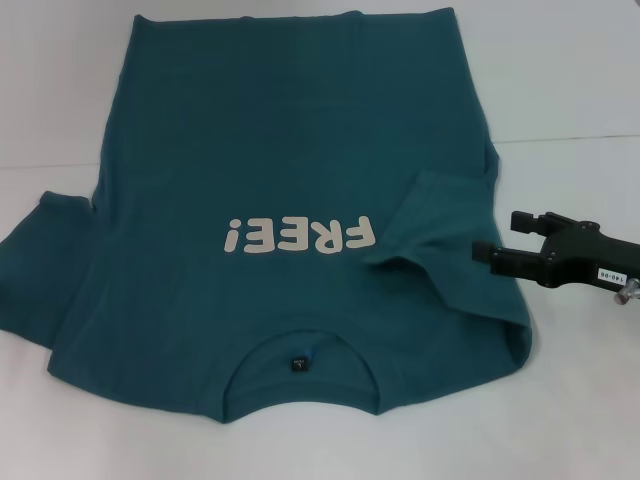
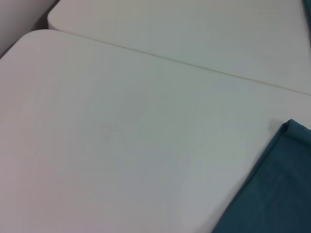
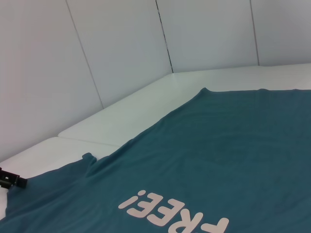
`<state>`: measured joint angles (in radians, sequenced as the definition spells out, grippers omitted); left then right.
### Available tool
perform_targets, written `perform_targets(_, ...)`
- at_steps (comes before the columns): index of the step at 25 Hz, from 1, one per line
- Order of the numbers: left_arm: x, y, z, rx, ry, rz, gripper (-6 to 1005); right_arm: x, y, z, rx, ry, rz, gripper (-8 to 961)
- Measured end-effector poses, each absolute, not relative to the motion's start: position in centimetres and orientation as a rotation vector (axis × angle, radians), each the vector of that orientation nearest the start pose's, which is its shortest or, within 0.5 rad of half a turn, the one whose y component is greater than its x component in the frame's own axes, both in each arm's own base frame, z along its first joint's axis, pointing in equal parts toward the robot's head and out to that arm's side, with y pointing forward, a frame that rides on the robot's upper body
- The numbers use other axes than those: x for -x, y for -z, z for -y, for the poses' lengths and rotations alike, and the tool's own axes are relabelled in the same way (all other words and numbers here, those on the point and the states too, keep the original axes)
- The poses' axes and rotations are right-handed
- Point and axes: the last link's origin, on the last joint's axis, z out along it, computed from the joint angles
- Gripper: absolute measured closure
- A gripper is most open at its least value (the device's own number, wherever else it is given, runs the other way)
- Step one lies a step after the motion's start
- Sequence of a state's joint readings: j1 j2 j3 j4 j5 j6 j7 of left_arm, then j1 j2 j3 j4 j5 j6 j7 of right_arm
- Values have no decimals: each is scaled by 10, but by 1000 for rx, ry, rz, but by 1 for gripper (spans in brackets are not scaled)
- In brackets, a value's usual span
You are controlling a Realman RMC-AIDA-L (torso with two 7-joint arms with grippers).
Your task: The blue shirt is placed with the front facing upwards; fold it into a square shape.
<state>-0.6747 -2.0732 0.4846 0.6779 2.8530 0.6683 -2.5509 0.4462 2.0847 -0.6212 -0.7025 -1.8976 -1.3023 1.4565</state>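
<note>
- Head view: the shirt (image 1: 270, 190) is seen spread front-up on the white table (image 1: 580, 90), its collar (image 1: 300, 375) nearest the robot and its hem at the far edge, so the long axis runs away from the robot.
- The right gripper (image 1: 510, 240) is held just over the shirt's right edge, at the height of the lettering (image 1: 298, 237); its black fingers are parted and nothing is held between them.
- The right sleeve (image 1: 430, 225) is already turned inward over the chest, its loose corner lying just beside the gripper, toward the robot's left. The left sleeve (image 1: 40, 260) lies flat and spread outward, well apart from that gripper.
- The left gripper is only just shown, at the left edge of the right wrist view; whether it is open or closed cannot be told. In its wrist view only bare table and one shirt corner (image 2: 286, 160) are seen.
- The right arm is judged the nearer to the folded sleeve and the right side seam; the left sleeve would fall to the left arm.
- The cloth is a soft matte knit, limp, with shallow wrinkles and a raised fold at the turned sleeve. The white letters look smooth and flat, likely printed. A small dark label (image 1: 299, 364) is set inside the ribbed collar.
</note>
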Motion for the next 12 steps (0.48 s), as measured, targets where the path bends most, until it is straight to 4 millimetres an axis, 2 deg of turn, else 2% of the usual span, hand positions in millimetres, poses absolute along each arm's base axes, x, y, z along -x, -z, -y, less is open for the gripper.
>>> perform_targets(12,367,-60,-409,1548,93,1480,262,-308,-30,-345,2313,-660,-844,8)
